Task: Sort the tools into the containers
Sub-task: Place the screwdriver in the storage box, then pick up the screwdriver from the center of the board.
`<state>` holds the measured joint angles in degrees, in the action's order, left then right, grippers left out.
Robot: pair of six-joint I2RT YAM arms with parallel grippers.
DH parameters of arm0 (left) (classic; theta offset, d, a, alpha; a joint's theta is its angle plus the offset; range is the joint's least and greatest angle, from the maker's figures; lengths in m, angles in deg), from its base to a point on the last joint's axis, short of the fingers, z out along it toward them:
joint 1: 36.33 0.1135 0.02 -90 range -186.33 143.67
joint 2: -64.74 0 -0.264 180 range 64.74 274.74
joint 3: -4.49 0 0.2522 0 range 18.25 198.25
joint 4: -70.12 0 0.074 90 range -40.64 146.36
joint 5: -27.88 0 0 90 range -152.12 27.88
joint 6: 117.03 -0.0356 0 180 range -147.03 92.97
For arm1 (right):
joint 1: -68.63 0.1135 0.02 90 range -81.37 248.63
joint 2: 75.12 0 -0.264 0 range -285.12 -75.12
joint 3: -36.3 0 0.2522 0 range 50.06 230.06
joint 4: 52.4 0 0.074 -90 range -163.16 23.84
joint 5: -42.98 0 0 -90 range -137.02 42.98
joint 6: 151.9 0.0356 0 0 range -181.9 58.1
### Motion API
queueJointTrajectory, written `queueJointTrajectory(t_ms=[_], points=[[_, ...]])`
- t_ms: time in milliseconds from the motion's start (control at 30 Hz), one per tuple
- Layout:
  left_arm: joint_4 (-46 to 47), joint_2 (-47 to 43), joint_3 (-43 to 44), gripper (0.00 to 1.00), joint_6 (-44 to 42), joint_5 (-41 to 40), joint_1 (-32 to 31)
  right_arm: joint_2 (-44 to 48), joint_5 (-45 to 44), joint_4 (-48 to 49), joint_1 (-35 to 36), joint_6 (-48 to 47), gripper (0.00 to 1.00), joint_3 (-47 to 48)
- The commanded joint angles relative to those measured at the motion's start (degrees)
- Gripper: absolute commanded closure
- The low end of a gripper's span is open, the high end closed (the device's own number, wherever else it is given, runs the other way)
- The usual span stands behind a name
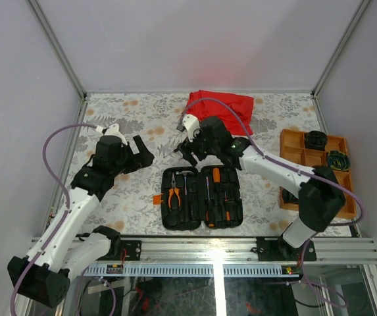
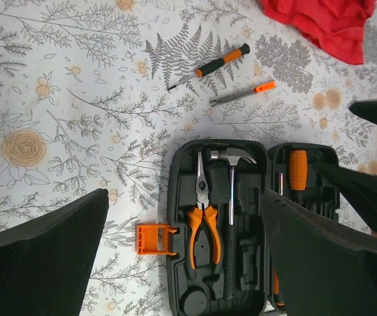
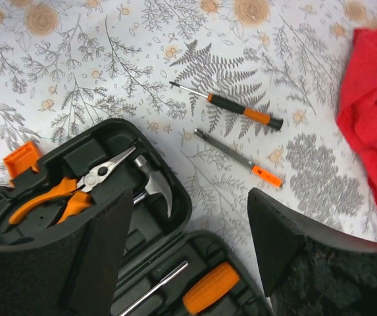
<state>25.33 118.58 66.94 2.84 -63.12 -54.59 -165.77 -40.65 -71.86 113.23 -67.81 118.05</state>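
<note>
The black case [image 1: 201, 197] lies open on the table's near middle, its orange latch [image 2: 155, 238] on the left. Orange-handled pliers [image 2: 204, 220] and a steel-headed hammer [image 2: 232, 197] rest in its left half, and an orange-handled tool [image 3: 211, 297] in the right half. Beyond the case, a screwdriver [image 3: 237, 106] and a thin grey tool with an orange tip [image 3: 237, 158] lie loose on the cloth-patterned table. My right gripper [image 3: 189, 194] hovers open over the case's far edge with nothing between its fingers. My left gripper [image 2: 183, 194] stands wide open above the bare table to the left of the case.
The orange compartment tray [image 1: 292, 157] stands at the right edge with dark round items in its far cells. A red cloth [image 1: 222, 108] lies crumpled at the back, close behind the right gripper. Grey walls enclose the table on three sides.
</note>
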Motion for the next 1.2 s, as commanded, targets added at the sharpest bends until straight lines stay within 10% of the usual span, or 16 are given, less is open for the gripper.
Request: queueJointTrajectory(t_ms=[0, 267, 1167], points=[[-1.22, -6.86, -1.13, 0.04, -1.49, -2.53, 0.34, -6.06, 6.77, -4.04, -1.24, -12.61, 0.23, 8.87], [-2.15, -11.13, -2.58, 0.04, -0.82, -4.61, 0.32, -20.16, 24.23, -14.74, -3.78, -21.11, 0.22, 29.06], [-4.85, -13.00, -1.10, 0.03, -2.49, -7.22, 0.31, -48.86, 21.19, -37.95, -6.47, -36.48, 0.26, 62.41]])
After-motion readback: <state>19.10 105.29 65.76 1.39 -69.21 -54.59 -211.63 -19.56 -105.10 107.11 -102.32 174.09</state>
